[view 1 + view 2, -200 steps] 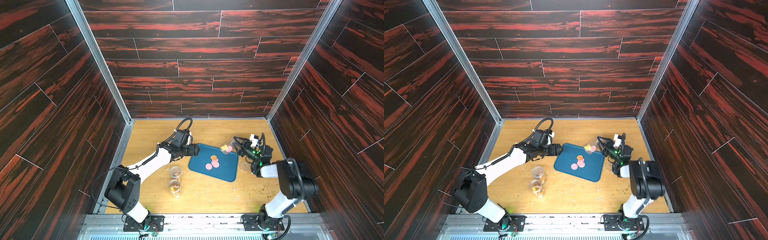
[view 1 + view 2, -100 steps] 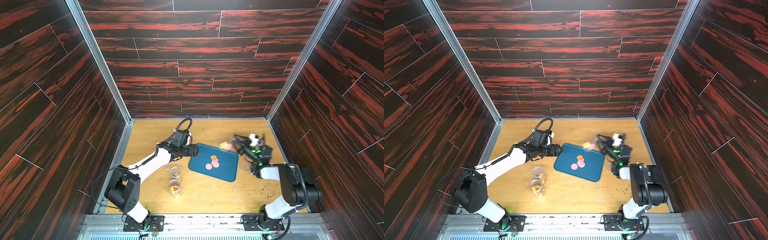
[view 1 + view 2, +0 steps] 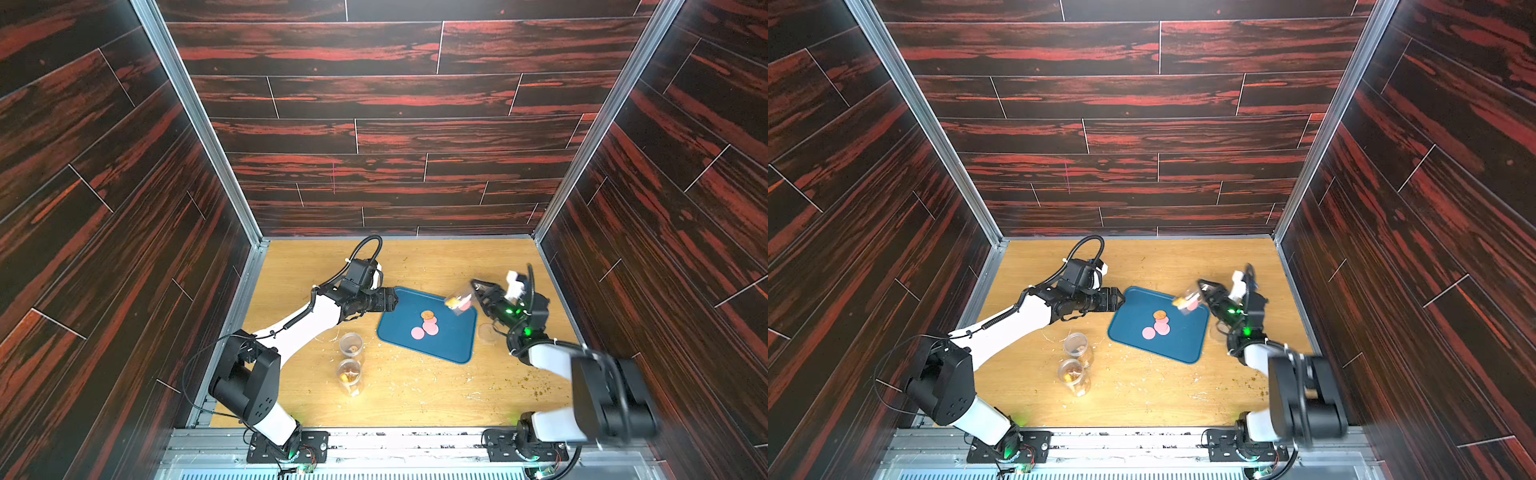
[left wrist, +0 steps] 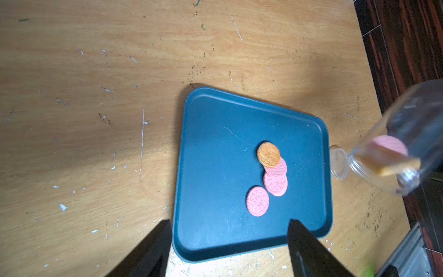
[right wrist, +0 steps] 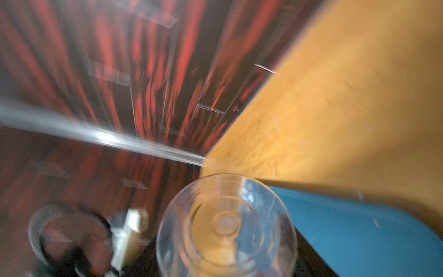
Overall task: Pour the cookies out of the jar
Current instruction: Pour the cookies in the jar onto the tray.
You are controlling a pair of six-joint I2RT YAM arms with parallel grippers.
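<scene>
A clear jar hangs tilted, mouth down, over the far right corner of the blue tray. My right gripper is shut on the jar. A pink disc and a yellow square sit at the mouth of the jar. On the tray lie a tan round cookie and three pink cookies, also seen in both top views as cookies. My left gripper is open at the tray's left edge, holding nothing. The right wrist view looks blurred through the jar's base.
A clear lid lies on the table just right of the tray. Two more clear jars with biscuits inside stand near the front left of the tray. Crumbs are scattered over the wooden table.
The right arm is moving: its elbow has swung toward the front while the jar stays tilted over the tray's corner. The cookies on the tray and the left arm have not moved.
</scene>
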